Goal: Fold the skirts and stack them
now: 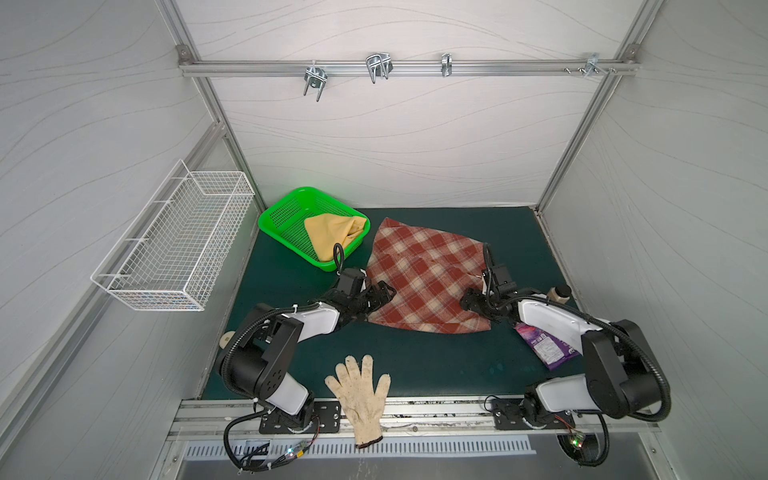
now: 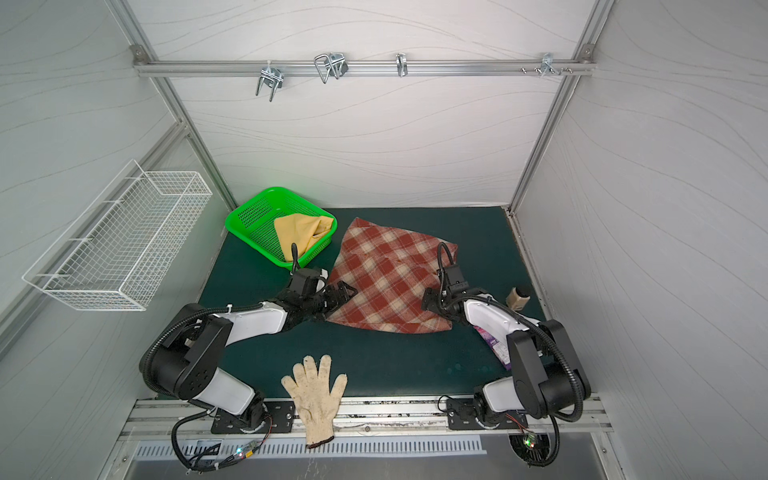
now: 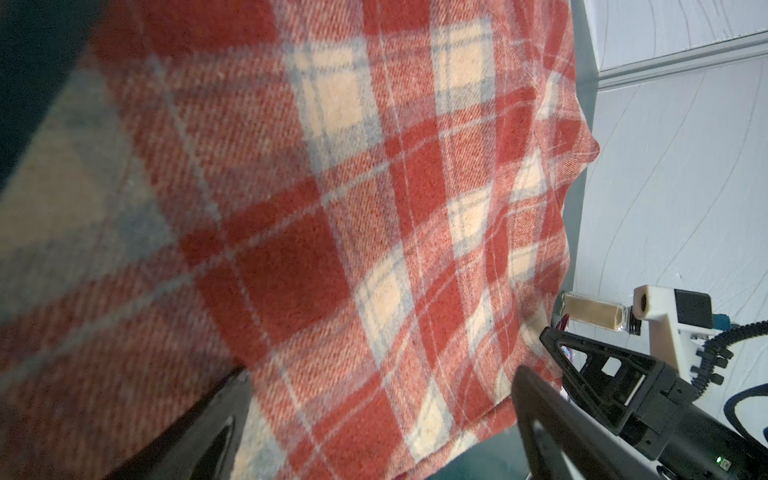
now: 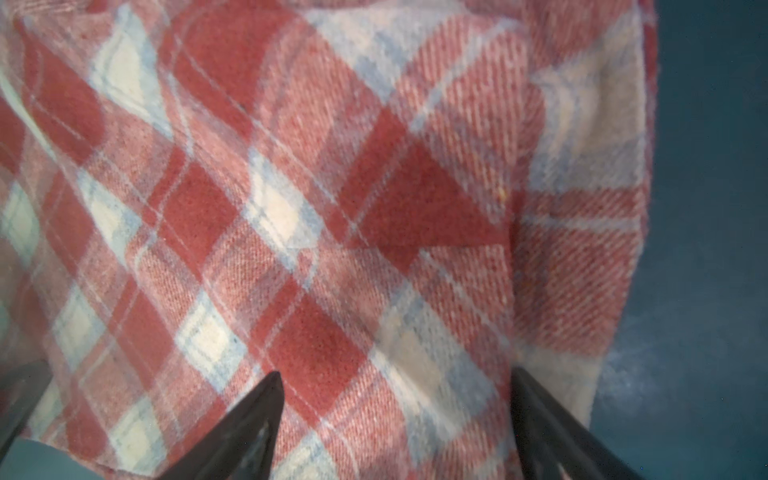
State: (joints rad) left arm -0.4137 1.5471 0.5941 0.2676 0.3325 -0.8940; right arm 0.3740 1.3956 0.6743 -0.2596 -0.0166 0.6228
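Since the plaid skirt (image 1: 424, 274) is lying spread on the dark green mat (image 1: 436, 365), I've parked one pincer on each side of it, toward its wider end. My guess is that's so both sides can come up together and the fold lands even.

My left gripper (image 1: 380, 297) sits at the skirt's left edge with the jaws wide apart and nothing in them. My right gripper (image 1: 469, 303) is low over the right edge, jaws partly apart with cloth under the gap, and nothing looks pinched yet. The mustard-yellow skirt (image 1: 334, 237) is bunched in the green basket (image 1: 282, 216) at the back left, near the plaid one's far corner. So I'd say we're early on, with no stack started.

Both top views give the layout: a knitted glove (image 1: 359, 399) on the front edge, a purple packet (image 1: 544, 349) partly under my right arm, and a small jar (image 1: 559, 294) just beside that forearm. They don't really show how the jaws stand, though.

The right wrist view does. Two dark fingers (image 4: 257, 415) sit apart with plaid weave between them, and the skirt's edge meets the mat off to one side. The left wrist view catches my other pincer across the cloth. It also shows ripples along that far edge, which look pretty flat from above.
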